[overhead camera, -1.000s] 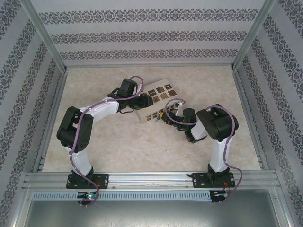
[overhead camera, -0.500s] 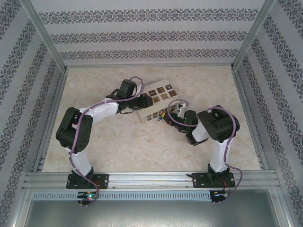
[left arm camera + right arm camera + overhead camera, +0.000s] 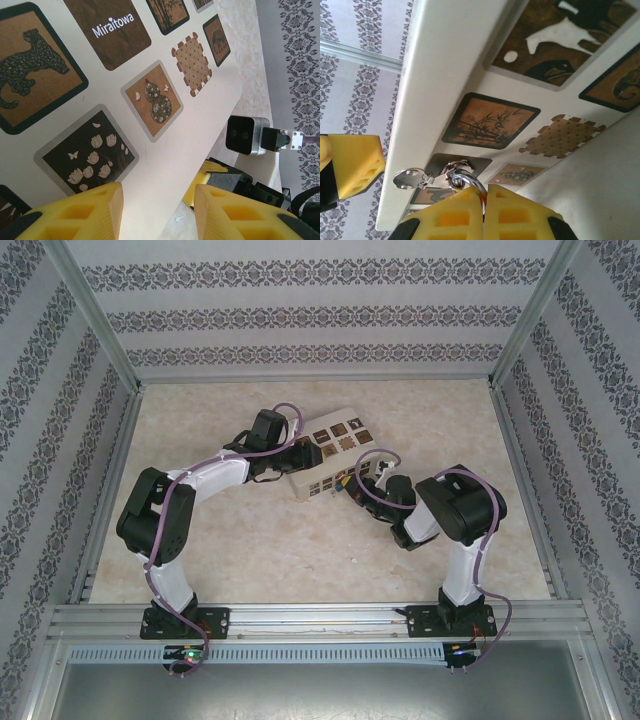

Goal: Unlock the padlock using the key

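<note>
Yellow foam is pinched tight on the right gripper [image 3: 484,197], and out of the seam rises the silvery shackle of the padlock [image 3: 468,178], hooked through a hasp on the front wall of the cream box [image 3: 445,65]. The blue body shows just below the fingertips.

Over the last second the right forearm and wrist have swung a little away from the box front, the purple cable [image 3: 372,455] shifting with them, while the left arm and the box have kept their places. I read that as the right arm working at the lock rather than arriving at it. The shackle looks closed and hangs in the hasp, so the unlocking is not done.

A small silvery tab [image 3: 408,178] sits against the hasp just beside the shackle (it may be the key, or only part of the fitting; I cannot tell).

The left gripper [image 3: 157,200] has its fingers spread apart over the box's patterned lid near the edge, clamping nothing I can make out. Whether it presses down to steady the box is unclear.

Underneath is a pale marbled table [image 3: 250,550], likely smooth enough for the box to slide if tugged. Walls papered in grey floral bands [image 3: 320,315] close three sides, and an aluminium frame [image 3: 320,618] runs along the near edge.
</note>
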Robot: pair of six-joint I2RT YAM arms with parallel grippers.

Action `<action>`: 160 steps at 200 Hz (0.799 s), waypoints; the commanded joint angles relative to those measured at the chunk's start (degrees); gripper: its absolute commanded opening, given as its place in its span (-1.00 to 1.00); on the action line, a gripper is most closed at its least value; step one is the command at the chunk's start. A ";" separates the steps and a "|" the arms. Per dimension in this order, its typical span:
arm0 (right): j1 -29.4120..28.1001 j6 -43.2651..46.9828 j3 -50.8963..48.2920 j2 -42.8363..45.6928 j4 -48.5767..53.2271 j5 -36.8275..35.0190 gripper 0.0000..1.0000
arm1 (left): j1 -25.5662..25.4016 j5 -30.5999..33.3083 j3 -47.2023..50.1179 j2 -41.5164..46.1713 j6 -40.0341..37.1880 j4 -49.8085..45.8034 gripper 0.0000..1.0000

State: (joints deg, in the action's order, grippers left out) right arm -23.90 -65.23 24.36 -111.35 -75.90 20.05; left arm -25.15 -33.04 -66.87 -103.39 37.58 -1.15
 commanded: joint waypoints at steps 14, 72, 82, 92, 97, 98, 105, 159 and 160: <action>-0.36 -2.95 1.13 2.03 -3.47 -4.42 -1.00 | -1.28 -0.27 2.69 -0.88 1.00 -6.48 -0.16; 0.74 -2.89 -1.42 3.56 -3.38 -8.11 -1.00 | -1.20 -0.21 3.05 1.20 1.29 -4.53 -0.07; 1.09 -2.73 -2.23 4.18 -3.34 -8.68 -1.00 | -1.21 0.11 3.10 1.99 1.11 -4.07 -0.06; 1.47 -2.41 -3.08 4.83 -3.38 -9.13 -1.00 | -1.18 0.45 3.11 2.85 0.85 -3.87 -0.05; 1.65 -2.23 -3.44 5.27 -3.30 -9.23 -1.00 | -1.10 0.72 3.03 3.30 0.62 -3.83 -0.04; 1.70 -2.21 -3.49 5.35 -3.25 -9.24 -1.00 | -1.11 0.75 3.05 3.43 0.59 -3.85 -0.04; 1.99 -1.78 -3.99 6.13 -2.95 -9.41 -1.00 | -1.02 1.10 2.90 3.95 0.18 -3.80 -0.03; 3.16 6.06 -6.46 18.47 9.77 -8.46 -1.00 | 0.48 4.91 3.90 10.81 -2.96 -3.57 0.02; 3.16 6.29 -6.49 18.81 10.18 -8.46 -1.00 | 0.51 5.00 3.92 11.01 -3.05 -3.49 0.02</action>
State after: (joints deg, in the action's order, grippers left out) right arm -21.15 -64.66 18.44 -98.78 -71.90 12.03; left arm -25.12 -30.83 -63.77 -97.12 37.28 -3.49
